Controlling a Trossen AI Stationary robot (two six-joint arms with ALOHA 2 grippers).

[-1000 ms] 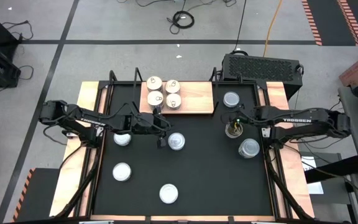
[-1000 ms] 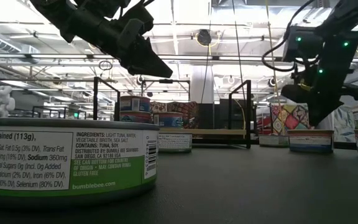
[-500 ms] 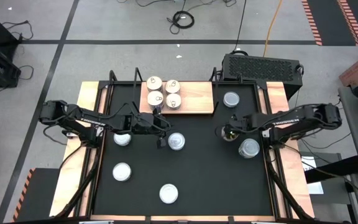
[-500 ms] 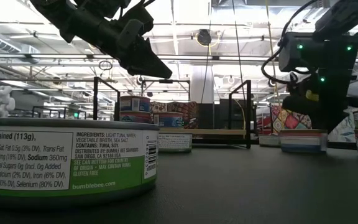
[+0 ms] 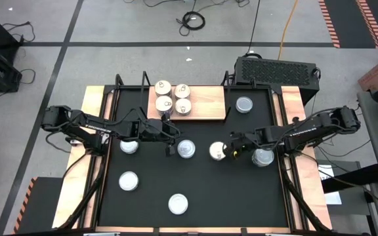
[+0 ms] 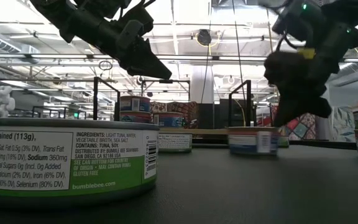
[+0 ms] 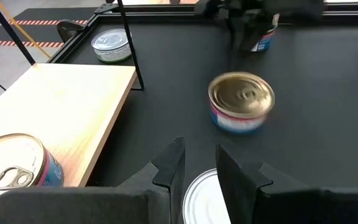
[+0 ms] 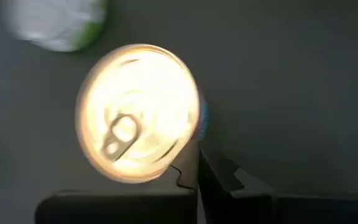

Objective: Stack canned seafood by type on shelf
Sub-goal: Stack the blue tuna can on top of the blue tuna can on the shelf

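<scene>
On the shelf (image 5: 205, 101) sit about six tins (image 5: 173, 98) (seven more lie on the tabletop (image 5: 209, 190)); right jaws closed, left's parted.

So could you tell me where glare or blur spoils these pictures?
Right wrist view: the pull-tab tin is washed out by glare. Left wrist view: that tin and the right gripper smear. Low view: the nearest tin looms large; bright ceiling lights behind.
</scene>
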